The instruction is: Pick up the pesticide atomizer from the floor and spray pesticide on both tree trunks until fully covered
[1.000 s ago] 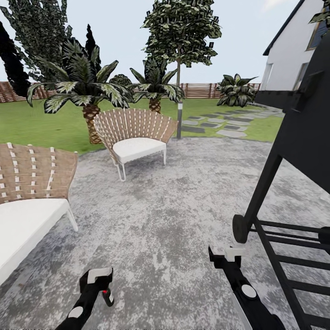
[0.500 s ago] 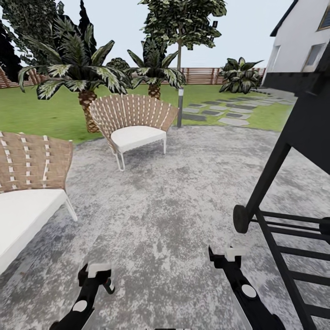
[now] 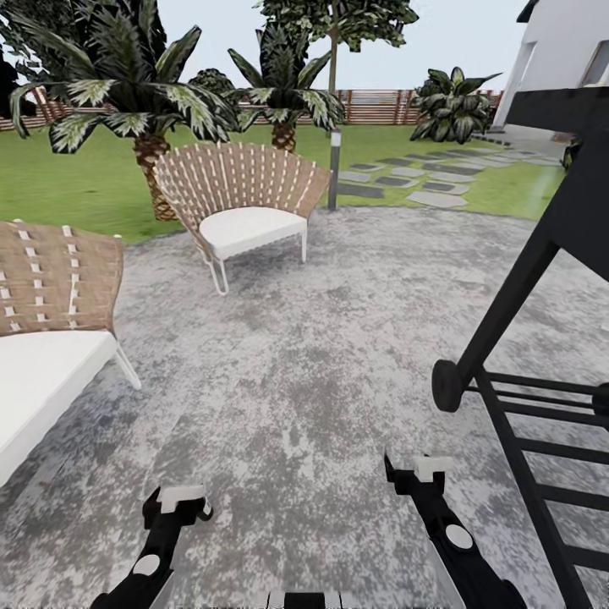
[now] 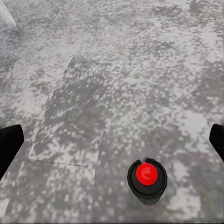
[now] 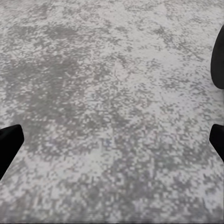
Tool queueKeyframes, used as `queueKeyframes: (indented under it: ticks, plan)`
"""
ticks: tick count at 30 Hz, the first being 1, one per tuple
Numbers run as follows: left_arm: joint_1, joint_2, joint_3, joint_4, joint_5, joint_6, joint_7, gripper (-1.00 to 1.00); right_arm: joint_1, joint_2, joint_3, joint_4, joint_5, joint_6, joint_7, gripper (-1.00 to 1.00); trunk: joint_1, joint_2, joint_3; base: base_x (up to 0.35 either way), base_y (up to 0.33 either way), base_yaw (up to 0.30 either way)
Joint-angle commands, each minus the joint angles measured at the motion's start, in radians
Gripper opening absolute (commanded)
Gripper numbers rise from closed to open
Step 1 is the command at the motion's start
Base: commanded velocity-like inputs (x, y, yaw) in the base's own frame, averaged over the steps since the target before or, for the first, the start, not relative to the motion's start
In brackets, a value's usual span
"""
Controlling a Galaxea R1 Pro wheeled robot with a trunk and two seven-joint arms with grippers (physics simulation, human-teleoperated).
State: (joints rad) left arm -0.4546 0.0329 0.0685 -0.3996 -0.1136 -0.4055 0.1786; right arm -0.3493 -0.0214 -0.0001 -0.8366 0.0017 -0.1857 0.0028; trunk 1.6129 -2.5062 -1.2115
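Observation:
The pesticide atomizer [image 4: 147, 179], a small black cylinder with a red top, stands upright on the grey speckled patio floor [image 3: 321, 364]. In the left wrist view it sits below my left gripper [image 4: 112, 142], just right of centre in the gap between the fingers and touching neither. That gripper [image 3: 179, 505] is open, low at the head view's bottom left, and covers most of the atomizer there. My right gripper [image 3: 414, 469] is open over bare paving [image 5: 107, 116]. A tree [image 3: 333, 59] with a slim trunk rises beyond the lawn [image 3: 68, 178].
Two woven chairs with white cushions stand at left [image 3: 51, 338] and ahead [image 3: 241, 203]. A black wheeled rack [image 3: 524, 355] stands close on the right. Palms [image 3: 148, 101], a lamp post [image 3: 334, 169], stepping stones [image 3: 431, 190], a slatted fence [image 3: 372, 106] and a house [image 3: 558, 51] lie beyond.
The head view has shifted, so the chairs and lawn sit higher in the picture. My left gripper now covers the atomizer that showed beside it a second ago.

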Motion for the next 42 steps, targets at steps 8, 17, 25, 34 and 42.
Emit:
queueKeyframes:
  ticks: [8,17,25,34,42]
  plan:
    - [-0.001,-0.001,0.004,0.0,-0.011,-0.003,0.004,1.0,0.0,0.0,0.0,-0.001,0.0,-0.003,0.0,1.0,0.003,-0.002,-0.044,0.0,0.0,0.0]
    - [-0.002,-0.001,0.005,-0.001,-0.011,-0.005,0.004,1.0,0.0,0.0,0.0,-0.001,0.0,-0.003,0.0,1.0,0.007,-0.004,-0.094,0.0,0.0,0.0]
    - [-0.003,-0.002,0.006,-0.001,-0.011,-0.008,0.004,1.0,0.0,0.0,0.0,-0.001,0.0,-0.003,0.0,1.0,0.011,-0.006,-0.137,0.0,0.0,0.0]
    - [-0.003,-0.003,0.005,-0.002,-0.011,-0.01,0.005,1.0,0.0,0.0,0.0,-0.001,0.0,-0.003,0.0,1.0,0.015,-0.008,-0.186,0.0,0.0,0.0]
    - [-0.003,-0.003,0.005,-0.004,-0.011,-0.01,0.005,1.0,0.0,0.0,0.0,-0.001,0.0,-0.003,0.0,1.0,0.019,-0.01,-0.23,0.0,0.0,0.0]
